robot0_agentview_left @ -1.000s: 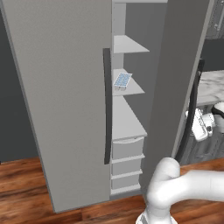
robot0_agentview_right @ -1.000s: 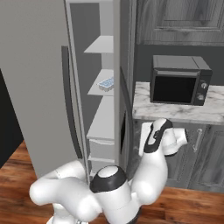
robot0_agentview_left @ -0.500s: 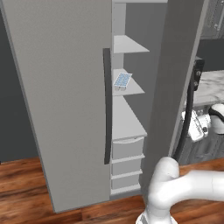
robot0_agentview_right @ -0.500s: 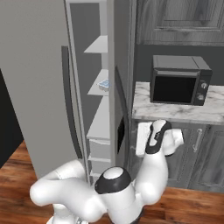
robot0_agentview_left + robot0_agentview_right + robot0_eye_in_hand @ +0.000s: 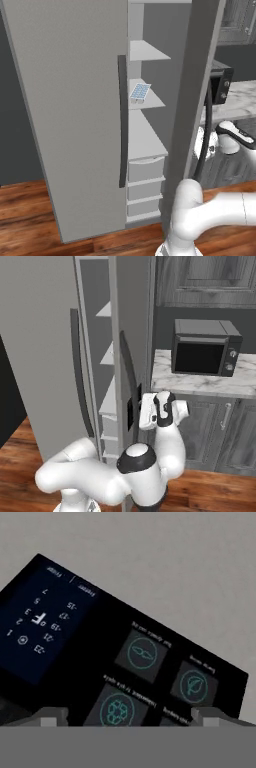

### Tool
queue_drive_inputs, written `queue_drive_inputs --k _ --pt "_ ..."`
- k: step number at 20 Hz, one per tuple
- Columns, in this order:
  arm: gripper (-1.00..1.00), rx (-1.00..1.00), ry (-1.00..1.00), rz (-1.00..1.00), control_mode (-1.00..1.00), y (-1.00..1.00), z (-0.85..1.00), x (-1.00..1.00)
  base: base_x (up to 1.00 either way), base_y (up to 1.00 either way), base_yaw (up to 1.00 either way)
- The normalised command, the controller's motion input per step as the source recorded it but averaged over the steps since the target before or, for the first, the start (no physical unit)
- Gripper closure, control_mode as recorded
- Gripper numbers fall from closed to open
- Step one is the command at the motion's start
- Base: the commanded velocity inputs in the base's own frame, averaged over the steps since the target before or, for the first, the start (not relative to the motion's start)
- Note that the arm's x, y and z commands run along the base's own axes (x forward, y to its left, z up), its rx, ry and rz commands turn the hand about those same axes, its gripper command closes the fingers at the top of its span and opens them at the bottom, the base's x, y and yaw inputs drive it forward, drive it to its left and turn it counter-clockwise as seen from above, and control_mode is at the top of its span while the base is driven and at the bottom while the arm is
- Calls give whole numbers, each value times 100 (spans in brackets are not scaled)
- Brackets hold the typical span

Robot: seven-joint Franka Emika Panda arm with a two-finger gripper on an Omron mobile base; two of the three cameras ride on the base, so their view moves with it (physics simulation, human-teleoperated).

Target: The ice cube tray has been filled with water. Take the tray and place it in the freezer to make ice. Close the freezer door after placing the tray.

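Door (image 5: 192, 100) swung nearer; fingers (image 5: 50, 716) spread, apparently empty.

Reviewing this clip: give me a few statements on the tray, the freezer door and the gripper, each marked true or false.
1. The tray lies on a freezer shelf. True.
2. The gripper holds the tray. False: its jaws are open and empty, up against the door.
3. The freezer door is fully shut. False: a gap still shows the shelves and drawers.
4. A microwave stands on the counter right of the freezer. True.
5. The hand view faces the tray's blue cells. False: it faces a dark control panel with round icons.
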Motion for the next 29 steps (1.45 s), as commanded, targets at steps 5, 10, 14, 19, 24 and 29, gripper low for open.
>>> queue_drive_inputs --k 5,10,14,19,24,29 --pt "-100 0 0 0 -100 99 -31 45 0 0 0" --pt "-100 0 0 0 -100 100 -32 46 0 0 0" --pt "-100 -3 0 0 -100 100 -28 57 0 0 0" --pt "-100 -5 0 -11 -100 86 -14 67 0 0 0" --pt "-100 -5 7 -35 -100 56 -1 61 0 0 0" --pt "-100 -2 13 -42 -100 21 0 45 0 0 0"
